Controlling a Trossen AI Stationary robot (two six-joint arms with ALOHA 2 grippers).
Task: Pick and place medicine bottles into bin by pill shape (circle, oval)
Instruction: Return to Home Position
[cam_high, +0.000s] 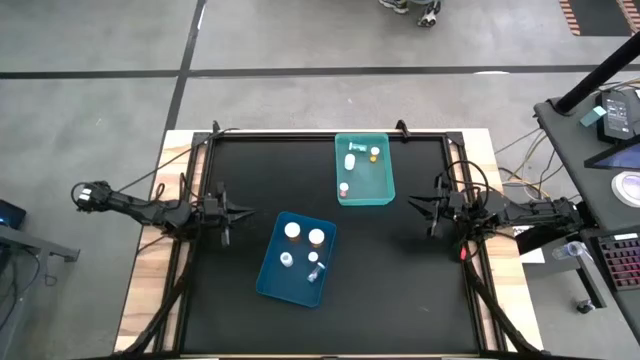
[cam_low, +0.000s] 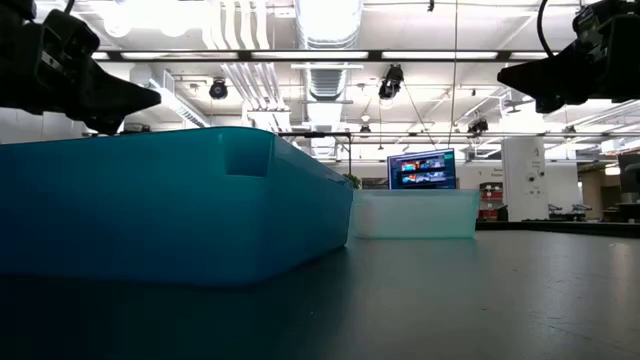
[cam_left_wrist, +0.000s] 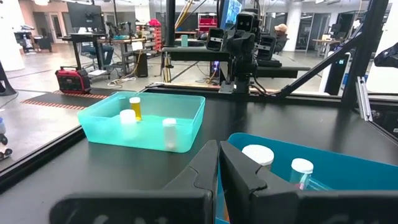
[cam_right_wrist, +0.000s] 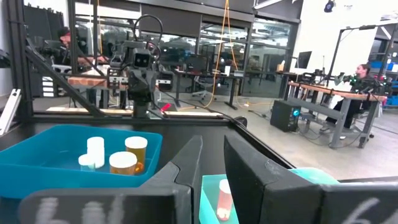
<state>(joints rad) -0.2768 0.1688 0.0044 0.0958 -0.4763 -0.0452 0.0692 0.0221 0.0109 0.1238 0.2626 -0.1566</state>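
**High view.** Table (cam_high: 250, 170): black top.
- Left gripper (cam_high: 248, 213): near the table's left edge, about midway along it, carrying nothing.
- Right gripper (cam_high: 412, 203): near the right edge, also carrying nothing.
- Blue bin (cam_high: 270, 280): around the middle of the table, a little left of centre, set askew. About five medicine bottles (cam_high: 292, 231) lie inside, two of them showing broad white caps.
- Teal bin (cam_high: 385, 195): at the far edge, right of centre, with about four bottles inside.

**Low view.** The blue bin's wall fills the left foreground, and the teal bin stands beyond it. Both grippers hang above the table, clear of the bins.

**Left wrist view.** The left gripper's fingers (cam_left_wrist: 199, 174) are pressed together with nothing between them. The teal bin ahead holds one amber bottle and two white ones. Two white caps show in the blue bin.

**Right wrist view.** The right gripper's fingers (cam_right_wrist: 186, 162) are slightly parted and empty. The blue bin ahead holds upright bottles, two of them amber-bodied. One bottle shows in the teal bin.
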